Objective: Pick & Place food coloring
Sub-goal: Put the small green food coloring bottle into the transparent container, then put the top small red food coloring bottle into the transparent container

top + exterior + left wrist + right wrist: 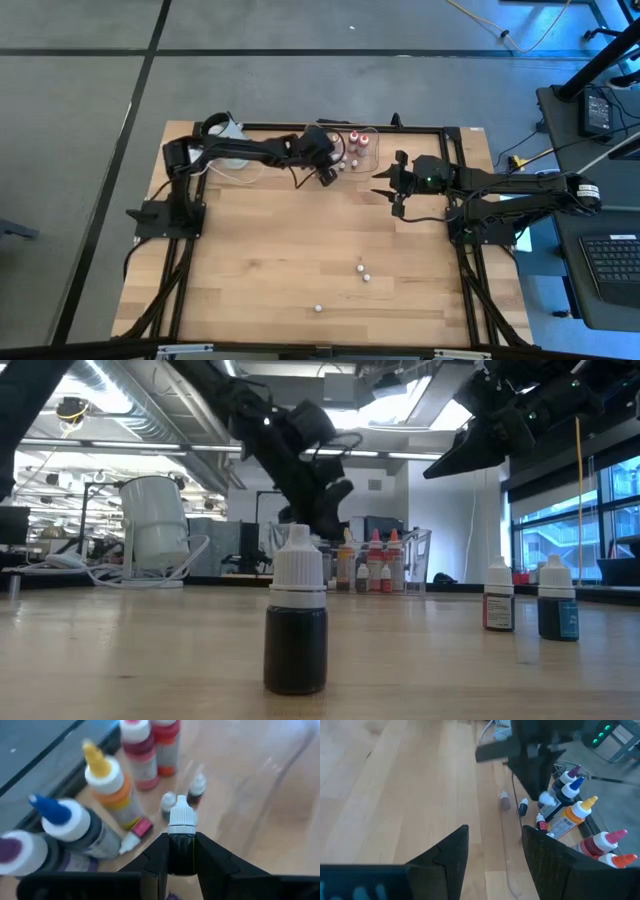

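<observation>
Food coloring, one small dark bottle [181, 845] with a pale cap, sits pinched between the fingers of our left gripper [328, 176], at the table's 12 o'clock edge beside the clear tub [362, 143]. Three more small bottles [365, 277] stand toward 6 o'clock. Our right gripper [386, 186] hangs open and empty at about 2 o'clock.

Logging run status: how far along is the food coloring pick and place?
Partway. Done: several small bottles sit in the clear tub beside the larger bottles. In hand: the left hand grips a dark bottle over the tub. Left: three bottles on the near table. The right hand hovers open, empty.
</observation>
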{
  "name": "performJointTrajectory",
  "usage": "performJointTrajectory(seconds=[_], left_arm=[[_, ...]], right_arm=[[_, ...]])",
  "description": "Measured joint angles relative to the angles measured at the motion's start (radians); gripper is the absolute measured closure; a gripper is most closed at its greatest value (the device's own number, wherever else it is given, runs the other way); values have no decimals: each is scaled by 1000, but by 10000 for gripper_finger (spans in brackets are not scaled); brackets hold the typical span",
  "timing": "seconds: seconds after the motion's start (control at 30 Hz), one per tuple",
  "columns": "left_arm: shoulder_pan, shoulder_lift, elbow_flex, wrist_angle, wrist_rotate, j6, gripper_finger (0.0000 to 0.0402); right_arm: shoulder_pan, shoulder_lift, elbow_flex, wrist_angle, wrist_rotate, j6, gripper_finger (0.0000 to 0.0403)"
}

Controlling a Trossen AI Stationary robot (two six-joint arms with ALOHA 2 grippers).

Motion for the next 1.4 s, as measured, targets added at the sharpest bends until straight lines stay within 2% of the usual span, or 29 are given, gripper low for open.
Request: performJointTrajectory(seconds=[0.4,0.5,0.57,0.7,0.8,0.9,0.97,1.23,1.4], left_arm=[[9,54,1,13,-5,22,320],[9,55,0,30,-4,23,320],[8,56,0,40,-4,23,320],[8,56,0,55,-3,23,319],[8,56,0,54,-4,23,315],[8,56,0,55,-4,36,311],[6,56,0,54,-4,72,307],[-12,56,0,57,-5,86,295],[-14,56,0,59,-8,93,285]], right_arm=[[0,0,0,0,-1,3,217],[0,0,0,-3,-17,55,217],[0,0,0,0,-72,77,217],[13,4,0,5,-246,34,217],[53,23,0,33,-319,91,217],[88,52,0,84,-325,189,217],[111,83,0,103,-324,195,217],[249,268,0,286,-325,174,217],[316,316,15,282,-318,95,217]])
